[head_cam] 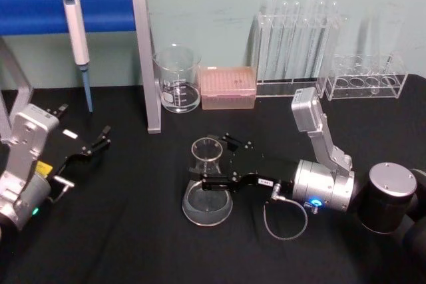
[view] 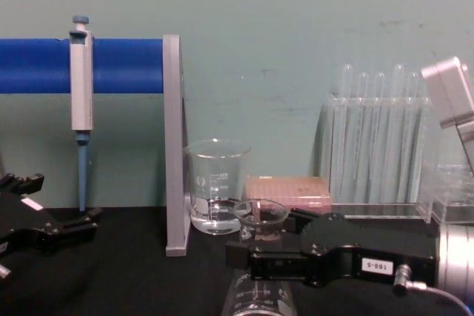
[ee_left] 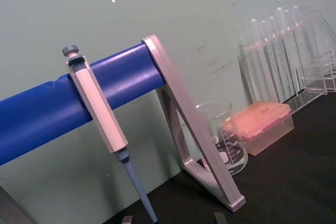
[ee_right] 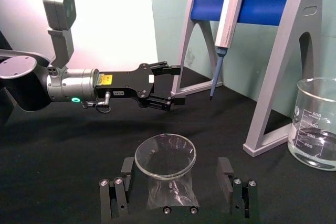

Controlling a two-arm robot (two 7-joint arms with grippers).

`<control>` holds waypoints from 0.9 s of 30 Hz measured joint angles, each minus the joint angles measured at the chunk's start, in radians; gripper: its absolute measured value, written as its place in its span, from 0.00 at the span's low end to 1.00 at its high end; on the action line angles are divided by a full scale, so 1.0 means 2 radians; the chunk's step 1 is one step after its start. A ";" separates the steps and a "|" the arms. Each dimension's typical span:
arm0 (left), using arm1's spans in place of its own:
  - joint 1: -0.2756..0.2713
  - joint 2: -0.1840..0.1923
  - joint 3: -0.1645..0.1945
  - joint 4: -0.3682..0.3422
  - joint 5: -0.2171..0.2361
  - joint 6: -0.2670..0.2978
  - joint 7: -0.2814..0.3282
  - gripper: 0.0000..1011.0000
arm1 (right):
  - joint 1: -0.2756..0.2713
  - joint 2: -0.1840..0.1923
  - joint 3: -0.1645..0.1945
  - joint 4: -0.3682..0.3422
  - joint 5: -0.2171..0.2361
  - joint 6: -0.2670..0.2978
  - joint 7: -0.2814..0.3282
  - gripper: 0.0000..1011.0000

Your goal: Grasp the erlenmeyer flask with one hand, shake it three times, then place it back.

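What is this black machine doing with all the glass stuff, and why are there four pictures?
It is a robot with two arms, filmed by cameras on its head, chest and both wrists. Its right claw has its fingers open on either side of the neck of the erlenmeyer flask, not yet squeezing. The flask stands on the black table. The left claw waits open, off to the left. Behind stand a beaker, a pink tip box, test tubes in a rack and a pipette hanging on a blue stand.

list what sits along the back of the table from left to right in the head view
white and blue pipette hanging on the blue bar → clear glass beaker → pink tip box → clear rack of tall test tubes → low clear empty rack
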 joint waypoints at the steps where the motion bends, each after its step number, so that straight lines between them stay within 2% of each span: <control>1: 0.000 0.000 0.000 0.000 0.000 0.000 0.000 0.99 | 0.000 0.000 0.000 0.000 0.000 0.000 0.000 0.99; 12: 0.000 0.000 0.000 0.000 0.000 0.000 0.000 0.99 | -0.008 0.012 0.001 -0.021 0.000 0.011 -0.005 0.99; 21: 0.000 0.000 0.000 0.000 0.000 0.000 0.000 0.99 | -0.029 0.041 0.011 -0.054 0.017 0.026 -0.006 0.99; 27: 0.000 0.000 0.000 0.000 0.000 0.000 0.000 0.99 | -0.045 0.069 0.020 -0.073 0.033 0.043 -0.006 0.99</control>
